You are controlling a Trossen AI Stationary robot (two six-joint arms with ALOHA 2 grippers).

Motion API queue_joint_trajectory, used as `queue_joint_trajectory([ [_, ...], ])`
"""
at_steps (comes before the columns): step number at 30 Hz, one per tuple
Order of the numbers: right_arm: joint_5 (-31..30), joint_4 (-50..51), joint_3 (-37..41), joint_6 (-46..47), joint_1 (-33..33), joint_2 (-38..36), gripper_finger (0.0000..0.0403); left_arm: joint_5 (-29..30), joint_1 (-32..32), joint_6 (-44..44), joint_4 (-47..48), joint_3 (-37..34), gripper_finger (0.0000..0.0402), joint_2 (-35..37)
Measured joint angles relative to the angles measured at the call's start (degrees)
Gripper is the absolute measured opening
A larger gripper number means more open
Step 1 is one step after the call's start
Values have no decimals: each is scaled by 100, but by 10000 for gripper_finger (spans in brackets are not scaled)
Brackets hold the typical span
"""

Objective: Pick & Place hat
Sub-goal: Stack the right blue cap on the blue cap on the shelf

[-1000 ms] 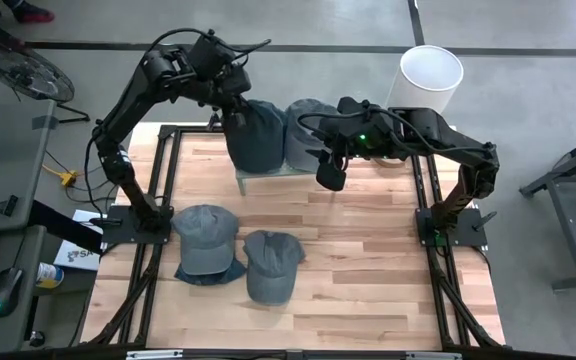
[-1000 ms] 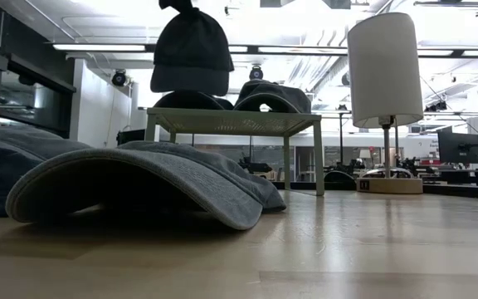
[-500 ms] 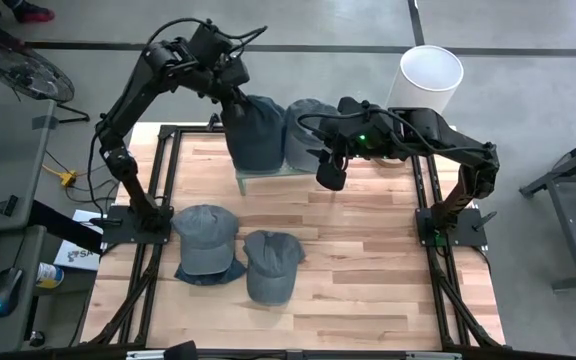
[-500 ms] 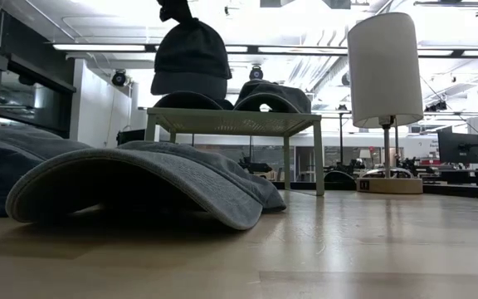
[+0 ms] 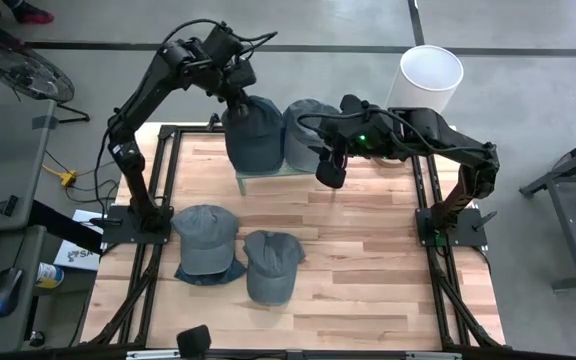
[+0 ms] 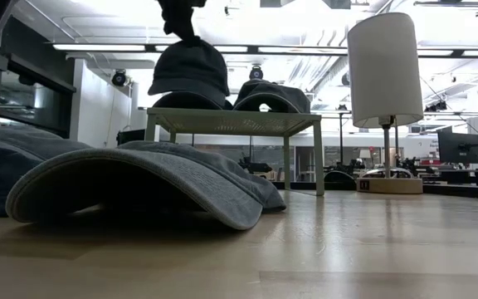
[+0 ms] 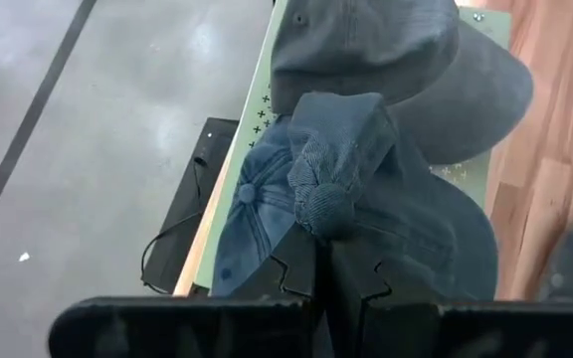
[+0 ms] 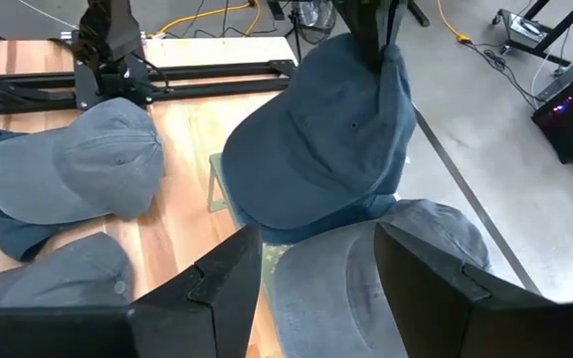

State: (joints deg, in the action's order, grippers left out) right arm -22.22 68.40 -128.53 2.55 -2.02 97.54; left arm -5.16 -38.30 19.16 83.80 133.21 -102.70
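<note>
Left gripper (image 5: 236,85) is clenched on a pinch of crown fabric of the held hat (image 5: 251,135), which hangs over the left half of the small rack (image 6: 232,121) at the table's far edge. In the low view its brim appears to sit just on the hat already lying there, though actual contact is hard to judge.

Step in hand, as I read it: set this hat down onto the stack. To do it well, lower straight until the cloth slackens, then release; do not drag sideways, or the lower hat shifts off the rack.

Neighbouring hat (image 5: 306,130) occupies the rack's right half, so keep the drop left of it.

Right gripper (image 5: 330,170) hovers beside that hat, jaws released, holding nothing.

Three loose hats (image 5: 205,238) remain on the wooden table (image 5: 368,260).
</note>
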Motion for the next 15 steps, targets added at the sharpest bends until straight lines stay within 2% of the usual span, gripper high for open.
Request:
queue_joint_trajectory([
  [9,-84,7,0,42,-26,0,188,103,2,12,-153,-2,0,-375],
  [15,-91,9,0,102,-26,0,186,588,1,12,-327,-2,0,-502],
])
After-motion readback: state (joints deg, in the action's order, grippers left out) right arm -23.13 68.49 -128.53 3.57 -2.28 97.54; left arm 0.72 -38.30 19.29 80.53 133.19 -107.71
